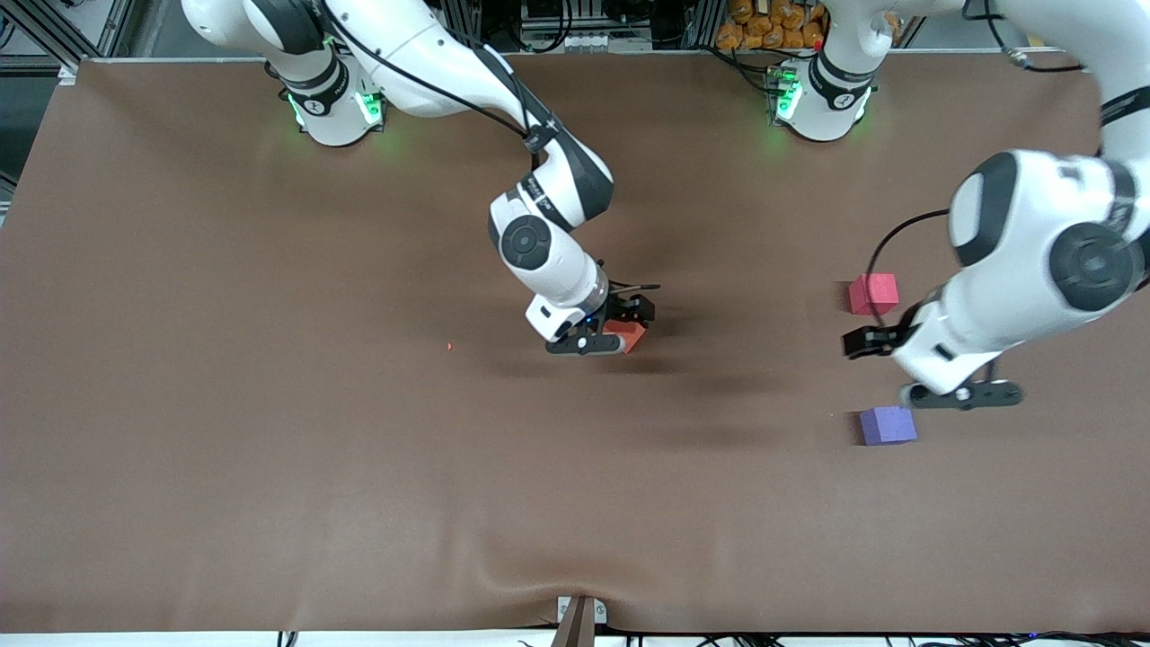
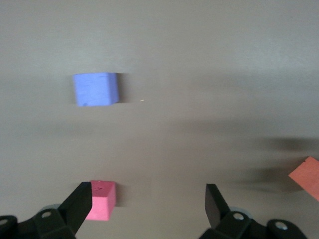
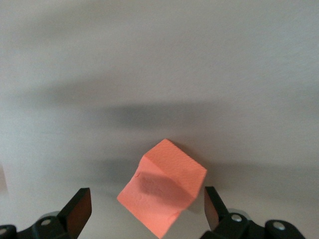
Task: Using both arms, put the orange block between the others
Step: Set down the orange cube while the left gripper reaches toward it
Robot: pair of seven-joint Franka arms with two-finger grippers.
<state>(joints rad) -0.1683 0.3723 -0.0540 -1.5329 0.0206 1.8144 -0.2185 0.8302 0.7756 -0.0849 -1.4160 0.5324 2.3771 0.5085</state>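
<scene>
The orange block (image 1: 630,338) (image 3: 162,191) lies on the brown mat near the table's middle. My right gripper (image 1: 614,331) (image 3: 147,206) is above it and open. The block sits cornerwise below the fingers. The red-pink cube (image 1: 873,293) (image 2: 102,200) and the purple cube (image 1: 888,425) (image 2: 95,89) lie toward the left arm's end, the purple one nearer the front camera. My left gripper (image 1: 961,395) (image 2: 148,201) hangs open and empty over the mat between those two cubes. The orange block (image 2: 306,177) shows at the edge of the left wrist view.
A tiny red speck (image 1: 449,346) lies on the mat toward the right arm's end. A metal bracket (image 1: 579,615) sits at the table's front edge. Orange bags (image 1: 773,22) and cables stand off the table by the arms' bases.
</scene>
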